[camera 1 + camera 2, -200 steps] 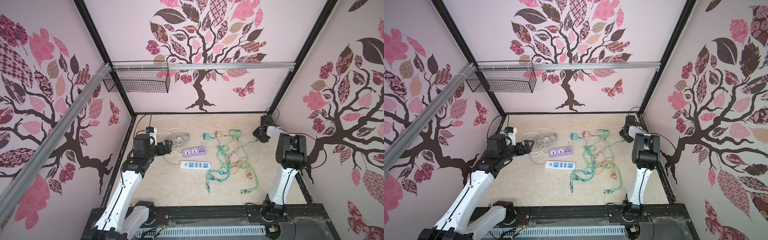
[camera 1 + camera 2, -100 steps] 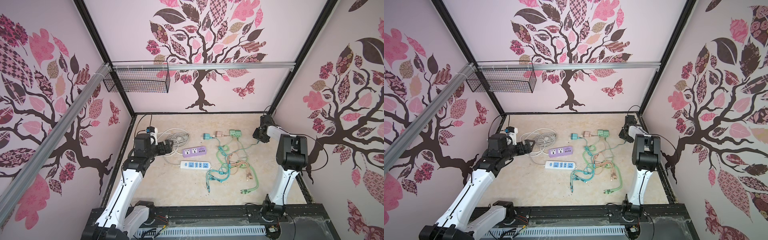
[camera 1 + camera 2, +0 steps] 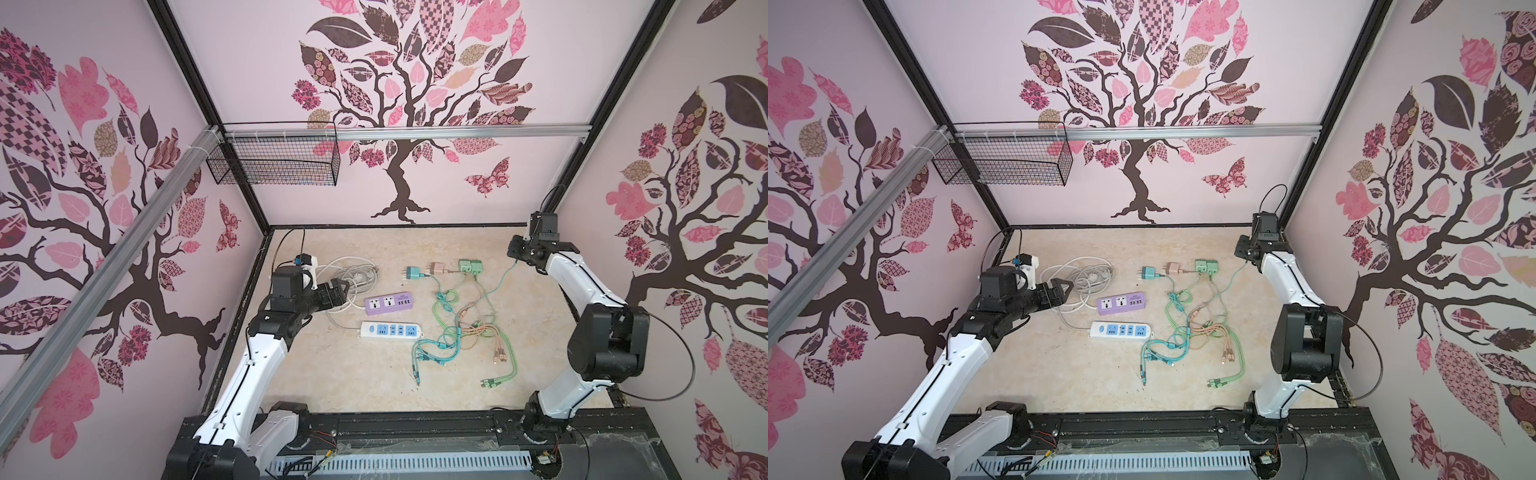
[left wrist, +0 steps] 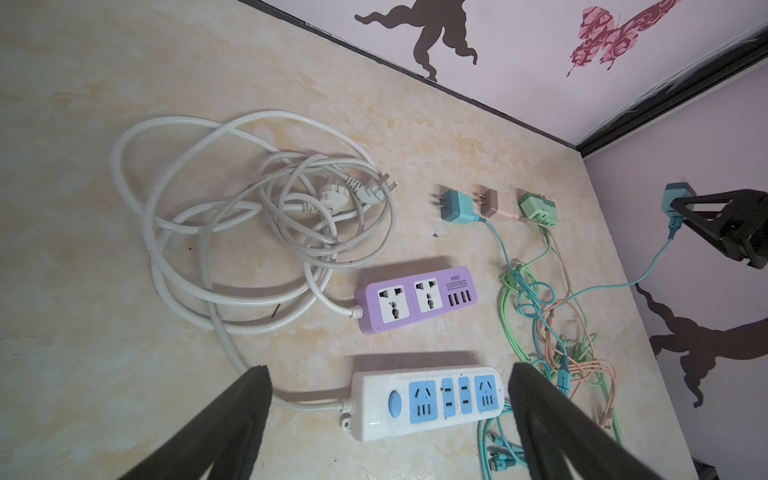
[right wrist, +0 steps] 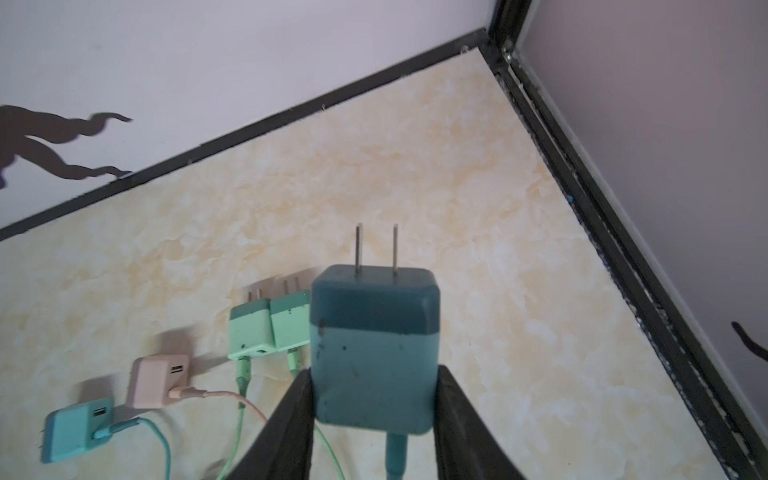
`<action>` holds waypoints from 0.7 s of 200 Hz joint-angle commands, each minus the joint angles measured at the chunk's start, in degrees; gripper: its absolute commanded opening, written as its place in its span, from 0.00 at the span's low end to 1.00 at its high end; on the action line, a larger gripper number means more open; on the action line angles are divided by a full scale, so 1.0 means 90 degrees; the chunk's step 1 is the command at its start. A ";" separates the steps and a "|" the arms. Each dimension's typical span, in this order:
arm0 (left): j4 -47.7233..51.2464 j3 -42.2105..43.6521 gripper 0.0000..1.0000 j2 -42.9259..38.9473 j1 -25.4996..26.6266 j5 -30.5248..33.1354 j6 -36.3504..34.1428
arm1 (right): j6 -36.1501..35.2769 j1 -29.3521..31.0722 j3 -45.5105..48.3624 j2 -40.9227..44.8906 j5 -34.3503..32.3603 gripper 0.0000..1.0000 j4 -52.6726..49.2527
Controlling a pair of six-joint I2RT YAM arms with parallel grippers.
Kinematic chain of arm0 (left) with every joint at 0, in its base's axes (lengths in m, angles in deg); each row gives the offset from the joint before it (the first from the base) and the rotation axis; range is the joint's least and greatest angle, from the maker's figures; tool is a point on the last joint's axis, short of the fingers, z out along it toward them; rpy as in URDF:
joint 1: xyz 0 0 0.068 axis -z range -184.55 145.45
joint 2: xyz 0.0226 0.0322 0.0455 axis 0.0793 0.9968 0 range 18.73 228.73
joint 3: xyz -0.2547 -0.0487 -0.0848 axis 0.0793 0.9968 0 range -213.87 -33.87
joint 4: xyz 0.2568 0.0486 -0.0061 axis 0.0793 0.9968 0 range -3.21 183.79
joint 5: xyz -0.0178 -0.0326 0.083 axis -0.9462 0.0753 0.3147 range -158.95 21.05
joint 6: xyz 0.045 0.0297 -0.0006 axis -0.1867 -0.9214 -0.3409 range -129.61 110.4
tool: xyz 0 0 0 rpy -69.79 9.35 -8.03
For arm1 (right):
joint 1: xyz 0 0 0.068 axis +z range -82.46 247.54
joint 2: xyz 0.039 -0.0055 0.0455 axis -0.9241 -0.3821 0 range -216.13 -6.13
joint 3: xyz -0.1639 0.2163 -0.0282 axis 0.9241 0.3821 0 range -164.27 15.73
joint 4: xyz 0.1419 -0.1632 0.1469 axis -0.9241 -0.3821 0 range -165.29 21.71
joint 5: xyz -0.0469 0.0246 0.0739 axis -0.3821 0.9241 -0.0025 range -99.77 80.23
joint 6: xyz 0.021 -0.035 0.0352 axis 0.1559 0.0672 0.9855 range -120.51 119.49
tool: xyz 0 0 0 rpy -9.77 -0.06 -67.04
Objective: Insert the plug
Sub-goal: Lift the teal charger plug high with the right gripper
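Much has shifted since a second ago: the right arm has lifted the plug well up off the table, its elbow drawing clearly nearer the front rail, and the left arm has hardly moved. Its right end effector [image 5: 374,376] is clamped on the sides of the teal two-prong charger plug [image 5: 374,324], held clear of the beige marbled surface [image 3: 374,382] near the far right corner, prongs pointing away from the fingers. A teal cable [image 3: 505,276] trails from the plug down to the tangle of green, teal and peach cables [image 3: 461,332]. The left end effector [image 4: 388,374] hangs with its fingers wide apart and nothing between them, above the coiled white cord [image 3: 353,274] just left of the purple power strip [image 3: 388,302]. A white power strip with blue sockets [image 3: 390,331] lies just in front of the purple one, both flat with sockets up. Beyond them, in a row on the surface, lie a second teal charger [image 3: 413,273], a pink charger [image 3: 437,267] and two green chargers [image 3: 471,266] touching each other
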 commanded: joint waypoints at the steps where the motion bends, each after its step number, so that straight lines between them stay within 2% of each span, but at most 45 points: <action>1: -0.0158 -0.0400 0.92 0.0073 0.0027 -0.0401 0.0214 | -0.0235 0.0149 0.0107 0.0724 0.0399 0.31 0.0304; 92: -0.0657 -0.0409 0.91 0.0130 0.0038 -0.1155 0.0814 | -0.0431 0.0229 -0.0990 0.2183 0.1475 0.32 0.0166; 140: -0.0707 -0.0440 0.91 0.0200 0.0179 -0.1221 0.0845 | -0.0471 0.0245 -0.1963 0.2355 0.1967 0.32 0.0018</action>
